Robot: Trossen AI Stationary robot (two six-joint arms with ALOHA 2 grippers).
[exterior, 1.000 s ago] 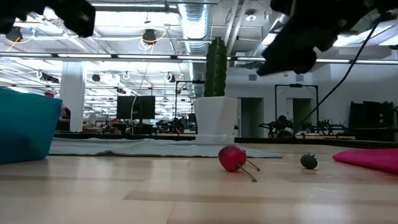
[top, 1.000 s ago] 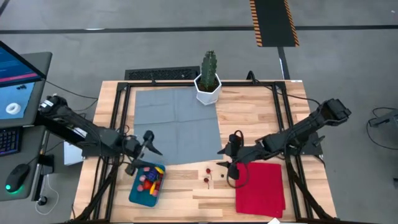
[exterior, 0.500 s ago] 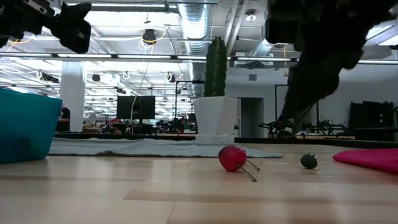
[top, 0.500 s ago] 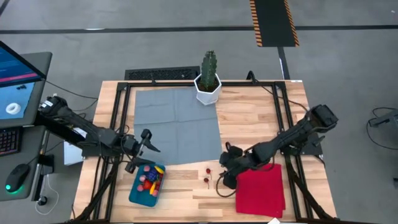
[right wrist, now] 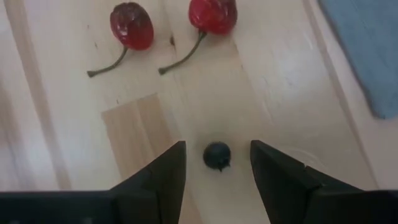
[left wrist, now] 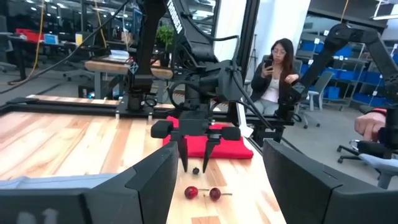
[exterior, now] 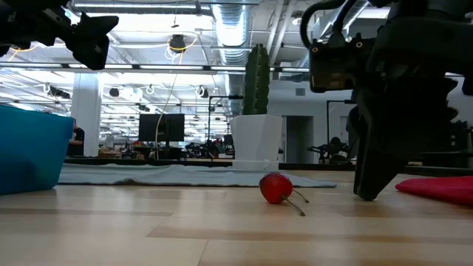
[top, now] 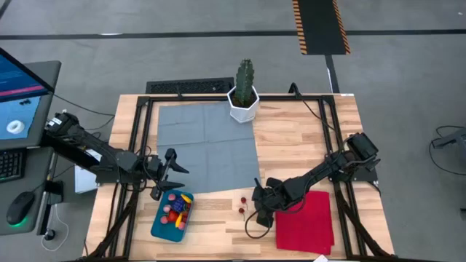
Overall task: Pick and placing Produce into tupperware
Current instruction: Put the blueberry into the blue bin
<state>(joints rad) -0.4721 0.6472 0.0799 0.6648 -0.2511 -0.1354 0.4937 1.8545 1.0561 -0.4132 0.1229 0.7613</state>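
The teal tupperware (top: 172, 215) sits near the table's near-left corner with several red, yellow and pink toy pieces inside; its wall shows in the low view (exterior: 26, 157). Two red cherries (right wrist: 132, 25) (right wrist: 212, 14) lie on the bare wood (top: 241, 204). A tiny dark berry (right wrist: 217, 155) lies just right of them. My right gripper (right wrist: 217, 171) is open, pointing down, with one finger on either side of the berry, not touching it; the left wrist view shows this too (left wrist: 194, 163). My left gripper (top: 169, 166) is open and hovers above the tupperware's far edge.
A red cloth (top: 306, 218) lies right of the right gripper. The grey mat (top: 207, 145) covers the far-left part of the table, with a cactus in a white pot (top: 243, 94) at its far corner. A person (left wrist: 273, 65) sits beyond the table.
My right gripper has moved toward the table's near edge and a little left, tipped to point down, and come down over the dark berry. In the low view it now hides the berry. The cherries and the tupperware have stayed put.
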